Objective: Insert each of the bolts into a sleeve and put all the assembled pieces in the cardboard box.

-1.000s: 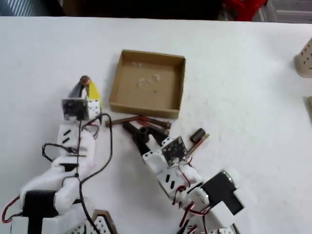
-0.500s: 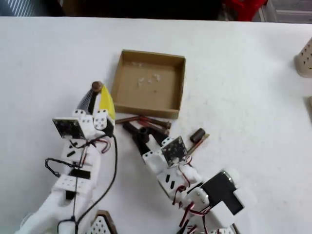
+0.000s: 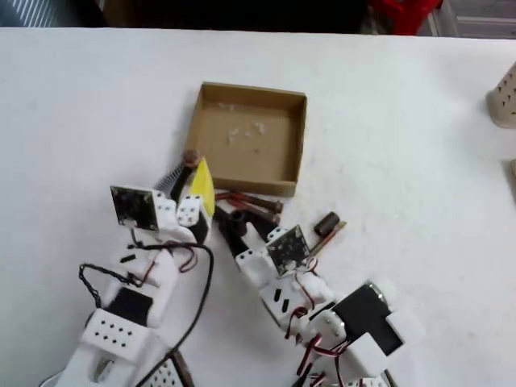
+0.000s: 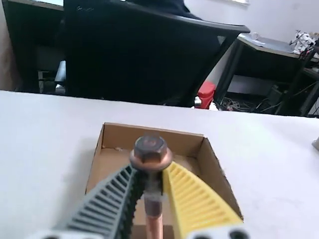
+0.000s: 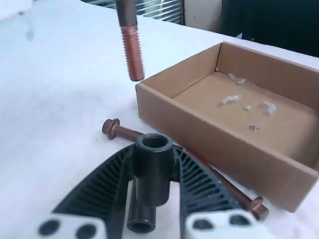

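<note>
- The left gripper (image 4: 151,175) is clamped on a copper-coloured bolt (image 4: 151,152). Its grey and yellow fingers (image 4: 112,196) press on the shaft just under the flanged head, which points up.
- This held bolt hangs over the table just beside the near left corner of the cardboard box (image 3: 246,179), outside it.
- The right gripper (image 5: 154,162) has its black fingers (image 5: 99,194) closed around a black sleeve (image 5: 154,149). The sleeve stands upright with its bore facing up, on the near side of the box and to the right of the left gripper.
- A lower tube (image 5: 142,221), dark and hollow like the sleeve, sits just under the held one. I cannot tell whether they touch.
- Two loose bolts (image 3: 250,200) lie on the white table (image 3: 403,121) along the box's near wall, between the box and the right gripper.
- A loose sleeve (image 3: 326,222) lies to the right of the right gripper with a brownish rod end beside it. I cannot tell whether a bolt runs through it.
- Counted: three bolts, three dark tubes, one box.
- A few pale scraps (image 3: 246,131) lie on the box floor.
</note>
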`<state>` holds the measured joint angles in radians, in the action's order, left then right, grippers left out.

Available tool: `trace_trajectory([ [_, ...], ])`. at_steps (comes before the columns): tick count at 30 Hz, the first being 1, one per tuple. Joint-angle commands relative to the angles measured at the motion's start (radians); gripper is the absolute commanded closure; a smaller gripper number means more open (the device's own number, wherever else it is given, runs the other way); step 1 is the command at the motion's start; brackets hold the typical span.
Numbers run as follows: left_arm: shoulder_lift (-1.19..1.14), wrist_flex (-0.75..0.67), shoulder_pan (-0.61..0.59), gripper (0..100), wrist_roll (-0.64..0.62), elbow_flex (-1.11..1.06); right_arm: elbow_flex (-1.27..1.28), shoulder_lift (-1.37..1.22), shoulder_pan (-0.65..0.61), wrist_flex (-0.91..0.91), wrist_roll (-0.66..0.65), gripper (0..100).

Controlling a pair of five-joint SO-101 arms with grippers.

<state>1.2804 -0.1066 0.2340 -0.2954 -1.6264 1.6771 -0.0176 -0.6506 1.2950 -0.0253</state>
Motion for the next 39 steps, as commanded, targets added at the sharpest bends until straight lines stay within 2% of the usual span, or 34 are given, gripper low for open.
trace_trajectory([
  [1,0.074,0.009,0.059,98,-0.009,0.081,0.002,-0.001,-0.008,0.016,0.006,98.1],
  [6,0.084,0.017,0.111,98,-0.009,0.075,0.002,-0.001,-0.008,0.016,0.006,98.1],
  [15,0.084,0.115,0.116,98,-0.009,0.075,0.003,-0.001,-0.007,0.016,0.003,98.1],
  [27,0.093,0.117,0.131,98,-0.049,0.078,0.003,-0.001,-0.007,0.016,0.000,98.1],
  [30,0.157,0.155,0.145,98,-0.060,0.071,0.003,-0.001,-0.007,0.016,0.000,98.1],
  [36,0.343,0.325,0.148,98,-0.060,0.063,0.003,-0.001,-0.007,0.016,0.000,98.1],
  [39,0.390,0.330,0.148,98,-0.063,0.023,0.003,-0.001,-0.007,0.016,0.000,98.1],
])
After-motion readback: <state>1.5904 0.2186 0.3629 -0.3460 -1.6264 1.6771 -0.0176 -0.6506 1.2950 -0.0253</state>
